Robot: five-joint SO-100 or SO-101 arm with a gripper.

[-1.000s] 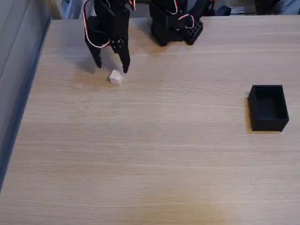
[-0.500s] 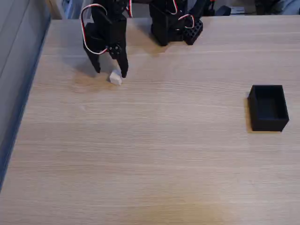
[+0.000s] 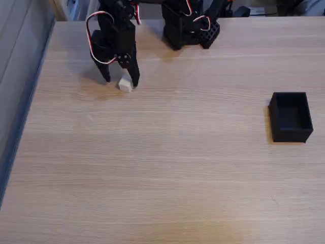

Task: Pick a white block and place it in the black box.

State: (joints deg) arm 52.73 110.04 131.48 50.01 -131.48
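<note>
In the fixed view the gripper [image 3: 121, 81] stands low over the far left part of the wooden counter [image 3: 167, 168], with its two black fingers [image 3: 134, 77] spread apart and pointing down. They are released and hold nothing. The white block [image 3: 125, 84] sits on the counter between the two fingers, but not in the middle of the gap: it lies close against the right finger, perhaps touching it, while the left finger [image 3: 105, 75] is well apart from it. The block looks a little rotated, so one corner faces the camera.

I judge that the closing move depends on this offset. If the fingers shut as they are, the left one must travel most of the way, and the turned cube may twist or slip before its faces are flat against the fingers.

The black box [image 3: 290, 117] stands open on the right side of the counter, far from the block, and it is empty. The arm base [image 3: 188, 25] is at the far edge.
</note>
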